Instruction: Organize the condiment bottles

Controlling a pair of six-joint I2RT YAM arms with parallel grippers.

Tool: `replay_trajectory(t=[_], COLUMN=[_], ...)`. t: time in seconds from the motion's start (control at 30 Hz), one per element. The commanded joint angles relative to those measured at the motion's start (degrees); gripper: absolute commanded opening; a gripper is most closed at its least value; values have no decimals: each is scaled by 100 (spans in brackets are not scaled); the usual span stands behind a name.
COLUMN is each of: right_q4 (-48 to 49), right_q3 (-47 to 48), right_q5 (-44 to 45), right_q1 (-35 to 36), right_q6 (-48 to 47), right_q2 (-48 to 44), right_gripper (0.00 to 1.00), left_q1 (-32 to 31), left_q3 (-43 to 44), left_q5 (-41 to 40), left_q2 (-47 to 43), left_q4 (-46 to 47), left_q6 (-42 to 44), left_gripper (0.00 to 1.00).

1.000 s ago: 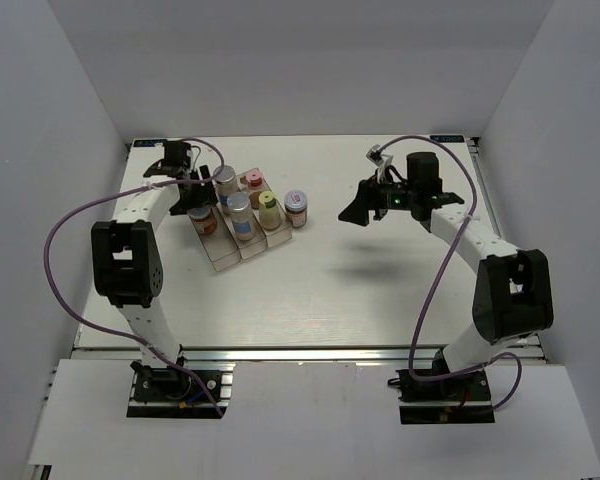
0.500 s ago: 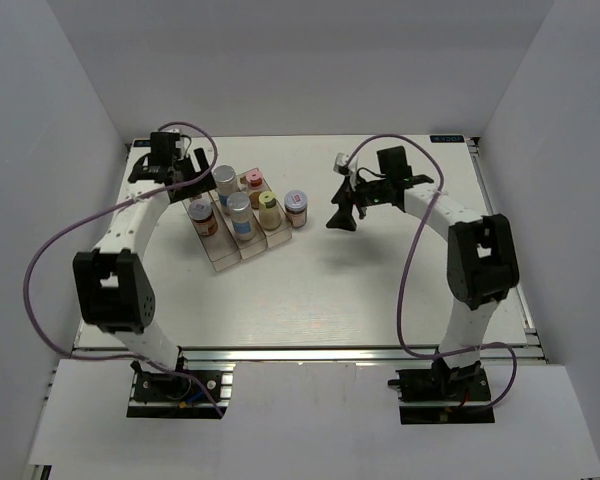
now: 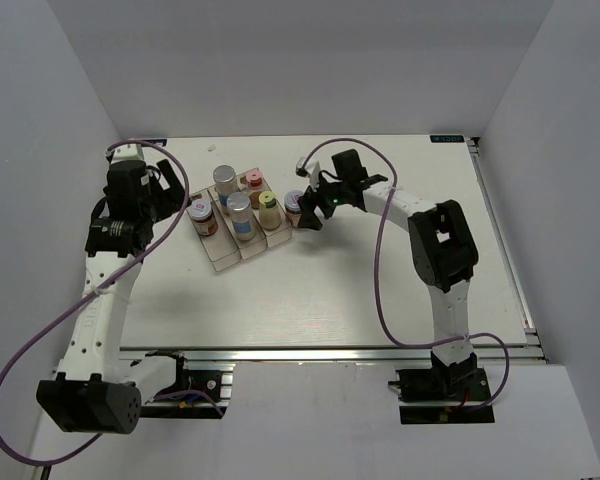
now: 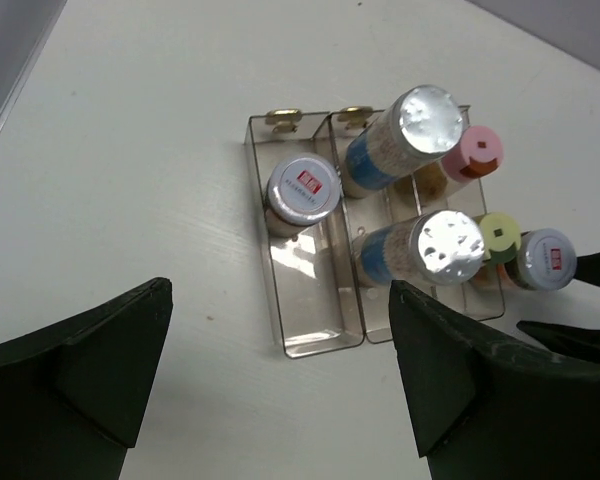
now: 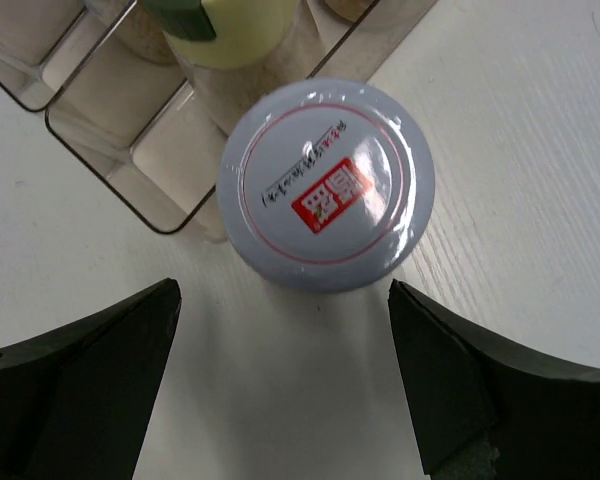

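Jaws spread wide on both sides, nothing held.
R gripper (image 5: 280, 375) has swung in from farther right, now over lone white-lid jar (image 5: 325, 185), which stands on table (image 3: 380, 290) just beside clear tray (image 4: 310, 347), right compt. L gripper (image 4: 280, 390) has pulled back left of tray, high up. In tray, upright: second white-lid jar (image 4: 303, 190) (left compt), silver-lid bottles (image 4: 430, 118) (middle), pink-lid bottle (image 4: 472, 152) & yellow-lid bottle (image 4: 499, 232) (right). White table, plain white walls (image 3: 310, 60).

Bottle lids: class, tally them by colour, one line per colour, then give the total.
Silver lids: 2
White lids with red mark: 2
Pink lid: 1
Pale yellow lid: 1
Total: 6
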Motion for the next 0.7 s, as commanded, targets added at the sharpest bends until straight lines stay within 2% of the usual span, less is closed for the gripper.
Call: replay_trajectory(t=[0.0,0.2,0.5,0.67], right_q4=[410,779,1087,1737], right_q3=[332,649,1026,1044], right_q5=[351,659,344,343], right_q1=[103,138,156,156], right_q6=[441,1005,1497,1646], right_q2=[148,473,816,887], right_gripper=[89,89,89,89], left_q1=[4,4,13,4], left_q3=[-170,-39,-3,111], left_q5=[-323,-551,-622,-710], left_q2=[-254,-448,-633,-642], left_q4=[-399,-830,-1173,-1349], left_q6=[-67,-32,-155,-146], left_gripper=[98,98,98,98])
